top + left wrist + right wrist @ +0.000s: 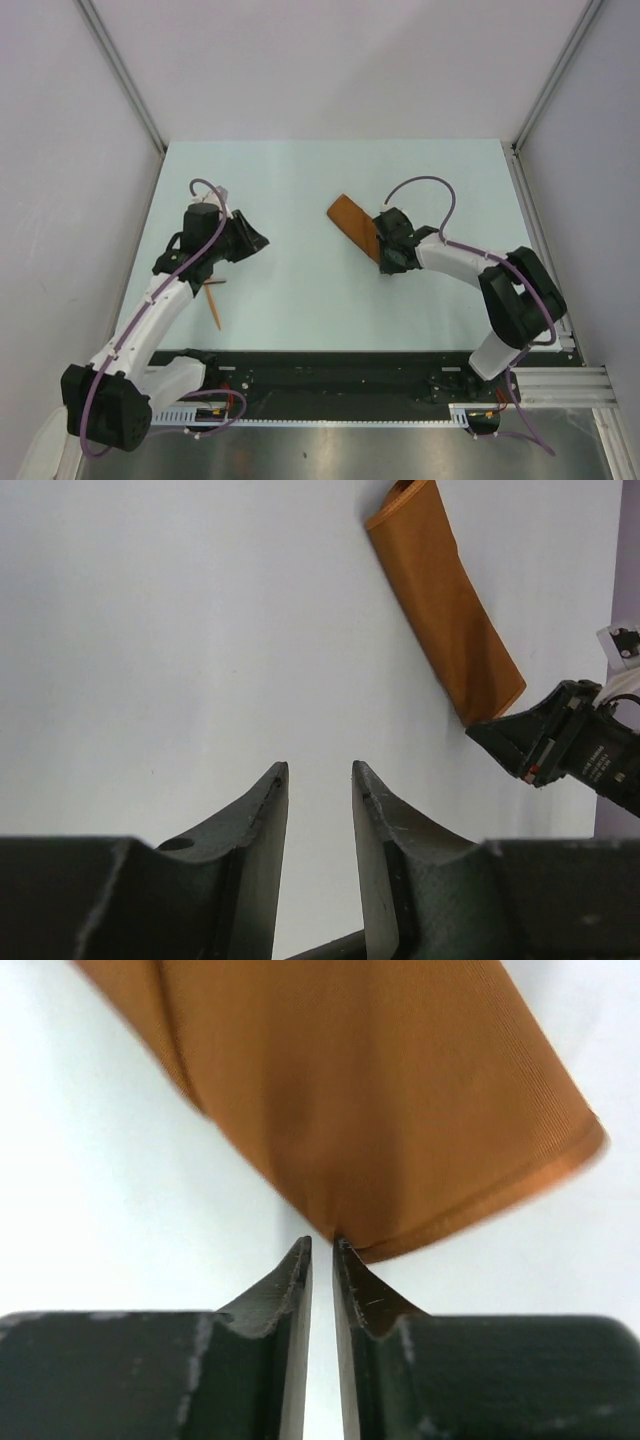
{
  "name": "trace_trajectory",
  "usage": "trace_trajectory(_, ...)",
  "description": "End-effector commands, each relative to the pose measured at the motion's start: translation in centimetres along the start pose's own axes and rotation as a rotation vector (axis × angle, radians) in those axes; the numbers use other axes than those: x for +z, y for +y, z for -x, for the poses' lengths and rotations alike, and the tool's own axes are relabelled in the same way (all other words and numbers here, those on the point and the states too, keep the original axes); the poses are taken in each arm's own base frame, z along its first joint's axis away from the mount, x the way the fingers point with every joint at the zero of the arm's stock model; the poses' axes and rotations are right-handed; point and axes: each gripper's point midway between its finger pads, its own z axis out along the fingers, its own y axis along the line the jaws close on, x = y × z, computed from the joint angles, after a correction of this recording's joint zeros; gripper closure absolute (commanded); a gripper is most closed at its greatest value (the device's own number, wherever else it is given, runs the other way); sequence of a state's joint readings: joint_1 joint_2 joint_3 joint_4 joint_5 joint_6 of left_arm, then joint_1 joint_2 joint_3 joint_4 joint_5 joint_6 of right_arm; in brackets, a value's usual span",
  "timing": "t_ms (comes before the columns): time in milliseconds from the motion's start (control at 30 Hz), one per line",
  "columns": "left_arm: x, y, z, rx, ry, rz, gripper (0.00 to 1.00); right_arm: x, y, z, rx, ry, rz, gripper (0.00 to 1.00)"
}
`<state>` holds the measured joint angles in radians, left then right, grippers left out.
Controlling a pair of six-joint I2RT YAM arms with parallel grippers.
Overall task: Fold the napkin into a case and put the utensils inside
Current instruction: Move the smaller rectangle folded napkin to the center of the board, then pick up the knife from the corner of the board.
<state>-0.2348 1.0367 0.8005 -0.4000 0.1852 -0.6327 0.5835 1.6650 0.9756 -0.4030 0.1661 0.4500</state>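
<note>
The napkin is folded into a narrow rust-orange case [355, 228] that lies slanted at the table's middle. It also shows in the left wrist view [445, 605] and fills the top of the right wrist view [380, 1090]. My right gripper [380, 257] [322, 1242] is at the case's near end. Its jaws are almost together and hold nothing, with the tips just at the cloth's edge. My left gripper [262, 243] [320, 770] is open and empty, well left of the case. A slim orange stick [213, 310] lies by the left arm. A thin grey piece [214, 283] is mostly hidden under that arm.
The pale table [300, 290] has metal frame posts at its back corners and grey walls on three sides. A black rail [330, 385] runs along the near edge by the arm bases.
</note>
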Motion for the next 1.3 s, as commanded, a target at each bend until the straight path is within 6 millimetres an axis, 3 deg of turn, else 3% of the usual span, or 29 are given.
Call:
trace_trajectory(0, -0.4, 0.2, 0.6, -0.027, -0.04, 0.016, 0.63, -4.5, 1.6, 3.1, -0.071, -0.117, 0.032, 0.74)
trace_trajectory(133, -0.2, 0.7, 0.4, -0.052, -0.028, 0.044, 0.63, -4.3, 4.0, 3.0, -0.092, -0.096, 0.1, 0.63)
trace_trajectory(200, -0.3, 0.9, 0.3, -0.063, -0.023, 0.056, 0.63, -3.3, 4.7, 2.9, -0.104, -0.067, 0.108, 0.63)
trace_trajectory(267, -0.5, 1.6, 0.5, -0.081, -0.045, 0.096, 0.61, -2.7, 5.9, 3.3, -0.108, -0.073, 0.157, 0.69)
trace_trajectory(333, -1.0, 2.7, 0.6, -0.105, -0.058, 0.162, 0.6, -1.7, 6.5, 3.3, -0.103, -0.067, 0.184, 0.84)
trace_trajectory(400, -1.6, 5.1, 0.7, -0.162, -0.089, 0.296, 0.59, -0.7, 6.8, 3.5, -0.095, -0.059, 0.194, 0.87)
trace_trajectory(533, -2.4, 8.2, 0.5, -0.259, -0.082, 0.464, 0.56, 1.9, 5.2, 2.4, -0.085, -0.014, 0.152, 0.95)
trace_trajectory(667, -2.0, 11.0, -0.8, -0.36, 0.002, 0.548, 0.47, 3.6, 0.9, 1.6, -0.035, 0.009, 0.049, 0.96)
trace_trajectory(767, -2.1, 13.4, -0.8, -0.461, 0.009, 0.581, 0.46, 4.3, -1.6, 2.0, -0.011, -0.003, -0.043, 0.96)
trace_trajectory(867, -2.2, 16.6, -0.3, -0.521, -0.022, 0.681, 0.45, 4.6, -3.7, 3.8, 0.008, -0.035, -0.114, 0.95)
trace_trajectory(1000, -2.4, 19.4, 1.4, -0.463, -0.011, 0.788, 0.5, 4.1, -2.4, 5.7, -0.024, -0.073, -0.069, 0.92)
trace_trajectory(1100, -3.6, 21.4, -0.6, -0.543, 0.081, 0.911, 0.5, 2.2, -0.2, 6.0, -0.036, -0.079, 0.017, 0.7)
trace_trajectory(1167, -3.9, 21.4, -1.8, -0.713, 0.079, 0.892, 0.51, 0.4, 1.9, 5.7, -0.049, -0.089, 0.116, 0.61)
trace_trajectory(1200, -4.1, 21.6, -2.7, -0.751, 0.07, 0.899, 0.49, -1.5, 3.6, 5.2, -0.079, -0.111, 0.168, 0.54)
trace_trajectory(1267, -5.5, 21.6, -1.6, -0.832, -0.081, 0.925, 0.46, -3.2, 5.5, 4.4, -0.114, -0.123, 0.221, 0.47)
